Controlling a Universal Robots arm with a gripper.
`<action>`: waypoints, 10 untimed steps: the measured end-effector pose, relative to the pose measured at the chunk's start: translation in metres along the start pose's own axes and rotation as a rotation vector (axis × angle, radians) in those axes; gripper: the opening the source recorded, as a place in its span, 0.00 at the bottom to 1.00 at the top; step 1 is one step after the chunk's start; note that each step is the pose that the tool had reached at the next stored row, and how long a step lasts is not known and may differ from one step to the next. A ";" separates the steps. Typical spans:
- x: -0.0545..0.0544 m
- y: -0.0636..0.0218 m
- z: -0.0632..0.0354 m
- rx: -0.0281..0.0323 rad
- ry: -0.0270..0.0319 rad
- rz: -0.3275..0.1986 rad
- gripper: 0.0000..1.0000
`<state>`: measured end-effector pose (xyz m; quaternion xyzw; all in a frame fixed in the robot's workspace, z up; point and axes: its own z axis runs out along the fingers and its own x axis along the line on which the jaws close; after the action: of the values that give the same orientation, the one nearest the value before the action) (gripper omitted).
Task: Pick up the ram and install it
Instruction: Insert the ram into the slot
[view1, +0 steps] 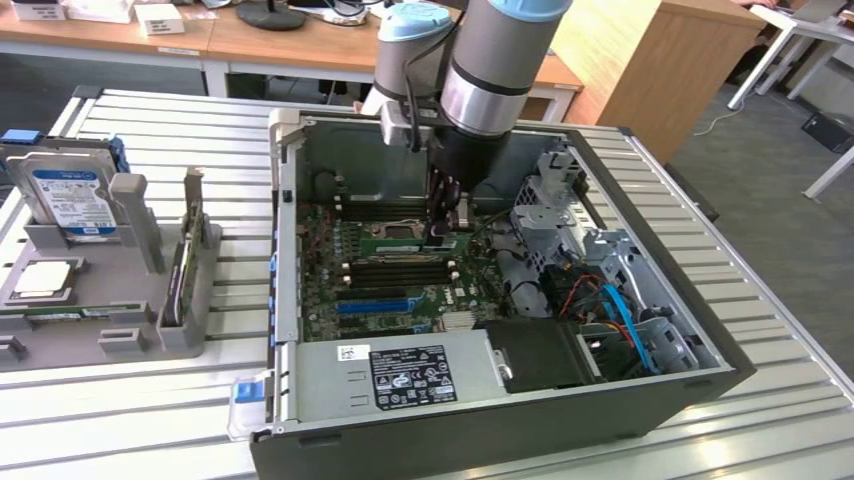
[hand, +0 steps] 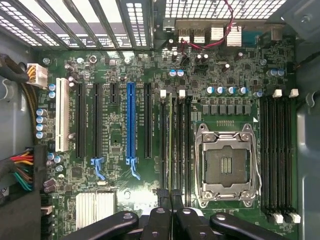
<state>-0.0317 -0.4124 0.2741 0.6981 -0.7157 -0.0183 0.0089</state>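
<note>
The ram (view1: 400, 241), a thin green stick, is held by my gripper (view1: 447, 222) low inside the open computer case (view1: 641, 400), over the motherboard. In the wrist view the ram (hand: 170, 145) shows edge-on. It runs along the black memory slots (hand: 182, 145) beside the metal CPU socket (hand: 227, 167). The gripper (hand: 170, 196) is shut on the ram's near end, its black fingers (hand: 163, 200) pressed on either side. Whether the ram sits in a slot or hangs just above it, I cannot tell.
A blue slot strip (hand: 131, 125) and black expansion slots lie beside the memory slots, with a second memory bank (hand: 277, 155) past the socket. The power supply (view1: 400, 375), drive cage (view1: 561, 200) and cables crowd the case. A grey fixture (view1: 120, 300) holding a hard drive (view1: 67, 195) stands at the exterior view's left.
</note>
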 end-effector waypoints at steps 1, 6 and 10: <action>0.000 0.0005 0.0000 0.0001 -0.0001 0.000 0.12; 0.000 0.0052 0.0006 0.0020 -0.0008 0.000 0.12; 0.000 0.0051 0.0038 0.0025 -0.0009 0.000 0.12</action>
<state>-0.0369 -0.4124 0.2705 0.6982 -0.7157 -0.0177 0.0077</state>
